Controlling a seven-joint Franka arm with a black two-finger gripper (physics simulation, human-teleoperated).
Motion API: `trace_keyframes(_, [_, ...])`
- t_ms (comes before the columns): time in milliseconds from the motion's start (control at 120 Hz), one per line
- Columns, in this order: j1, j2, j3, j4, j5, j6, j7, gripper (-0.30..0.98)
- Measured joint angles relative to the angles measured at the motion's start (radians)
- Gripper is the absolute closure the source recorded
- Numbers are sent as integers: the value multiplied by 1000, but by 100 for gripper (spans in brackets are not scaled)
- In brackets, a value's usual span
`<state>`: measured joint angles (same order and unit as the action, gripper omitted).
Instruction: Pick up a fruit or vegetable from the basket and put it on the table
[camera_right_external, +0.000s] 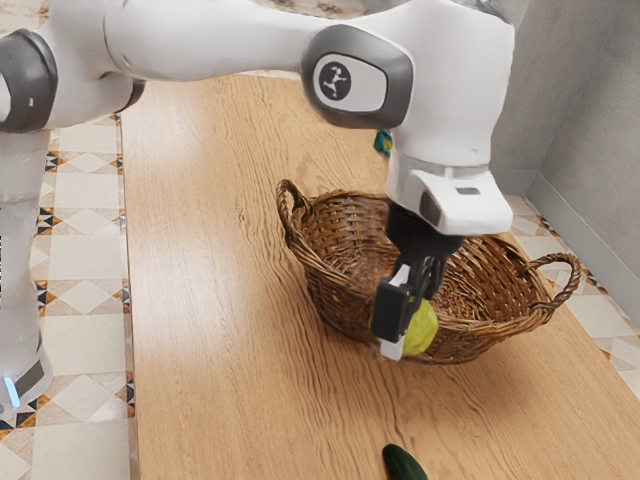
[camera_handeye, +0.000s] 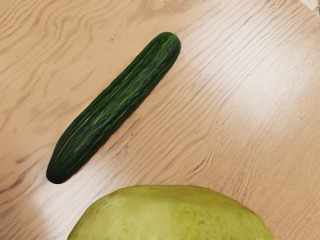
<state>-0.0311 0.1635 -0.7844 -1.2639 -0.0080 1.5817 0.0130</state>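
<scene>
Because both sides of the fruit seemed to be pressed, I judged the jaws closed around the yellow-green fruit, although the far finger was mostly hidden behind it; the near finger lay across its face. It was held aloft, just outside the basket's rim. Round and full, it looked fairly heavy for its kind, firm rather than squashy, with a smooth skin that could have slipped or bruised under a hard pinch. The best hold was across its widest middle, from opposite sides, with steady, moderate pressure; a grip nearer either end would likely have let it roll out. What remained, as I judged it, was a gentle lowering and release on bare wood, since a rounded thing dropped from height might have rolled. With twelve o'clock at the exterior view's top, the wicker basket stood toward one o'clock from the fruit, and the cucumber lay on the counter at six. A small blue-green object showed between eleven and twelve, beyond the basket. Counted, that made one fruit in the jaws, one cucumber, one small object, and one basket with two handles.
</scene>
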Motion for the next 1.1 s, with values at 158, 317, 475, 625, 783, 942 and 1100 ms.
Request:
trace_keyframes(158, [-96, 157, 83, 130, 114, -14, -12, 41])
trace_keyframes(317, [-205, 216, 164, 208, 157, -17, -29, 42])
trace_keyframes(475, [-342, 420, 258, 413, 243, 29, -55, 38])
trace_keyframes(625, [-380, 554, 289, 517, 284, 96, -78, 36])
trace_keyframes(783, [-390, 602, 289, 567, 327, 149, -95, 34])
trace_keyframes(942, [-389, 603, 289, 565, 329, 185, -107, 12])
trace_keyframes(1100, [-387, 602, 288, 554, 330, 217, -116, 4])
